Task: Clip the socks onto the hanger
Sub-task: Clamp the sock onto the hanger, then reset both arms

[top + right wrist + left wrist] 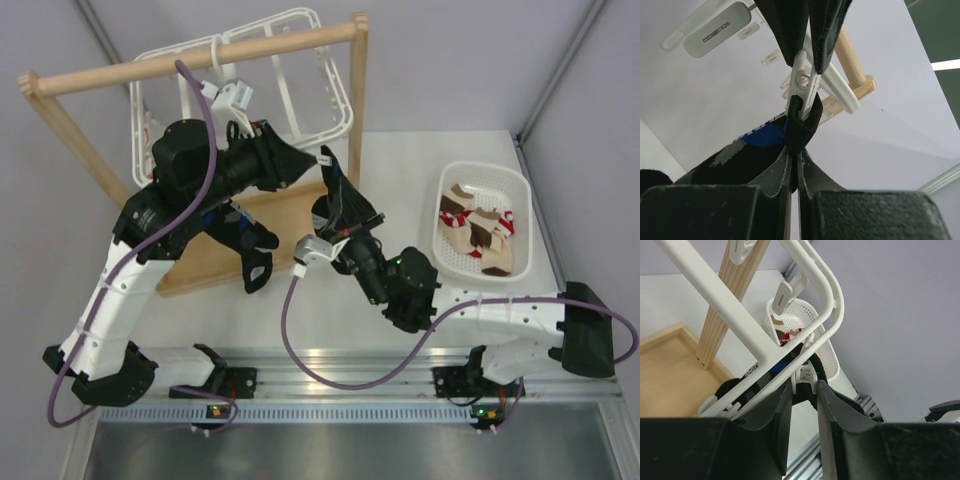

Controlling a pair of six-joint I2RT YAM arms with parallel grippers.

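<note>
The white hanger [300,20] hangs from the wooden rail at the back; its rounded corner shows in the left wrist view [834,300]. My left gripper [312,163] [804,384] is opening round a small white clip [805,374] at the frame's lower edge. My right gripper [332,182] [795,156] is shut on the black sock with blue and white patches [752,150]. It holds the sock's folded edge up against that clip [802,80], and I cannot tell whether the edge is inside its jaws. The slim plain sock is out of view.
The light wooden rail stand [200,55] with its flat base [290,210] stands at the back left, round the hanger. A white basket [480,172] with beige, red and brown socks sits at the right. More clips [715,30] dangle from the frame.
</note>
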